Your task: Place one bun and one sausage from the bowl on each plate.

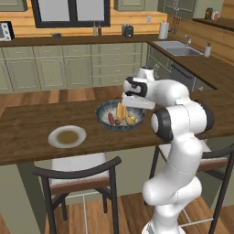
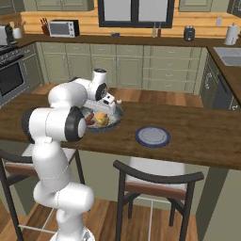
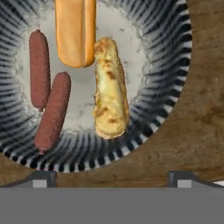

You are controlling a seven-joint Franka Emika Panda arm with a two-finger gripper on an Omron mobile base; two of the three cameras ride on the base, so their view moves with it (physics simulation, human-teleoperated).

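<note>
From the left base view, the bowl (image 1: 119,115) sat on the wooden tabletop (image 1: 27,132), holding buns and sausages. The hand (image 1: 132,106) hung directly over the bowl's right half, its fingers hidden by the wrist. The plate (image 1: 67,136) lay on the tabletop to the bowl's left, well apart from the hand.

From the right base view, the bowl (image 2: 113,120) was partly covered by the arm, with a bun (image 2: 101,118) showing inside it. A second, blue-rimmed plate (image 2: 153,136) lay to its right.

In the hand view, the bowl's ribbed wall (image 3: 166,83) lay below the camera. Inside were a smooth orange bun (image 3: 75,30), a toasted bun (image 3: 110,89) beside it, and two sausages (image 3: 52,111) touching each other. The fingertips (image 3: 43,178) stood wide apart at the bowl's near rim, released and grasping nothing.
</note>
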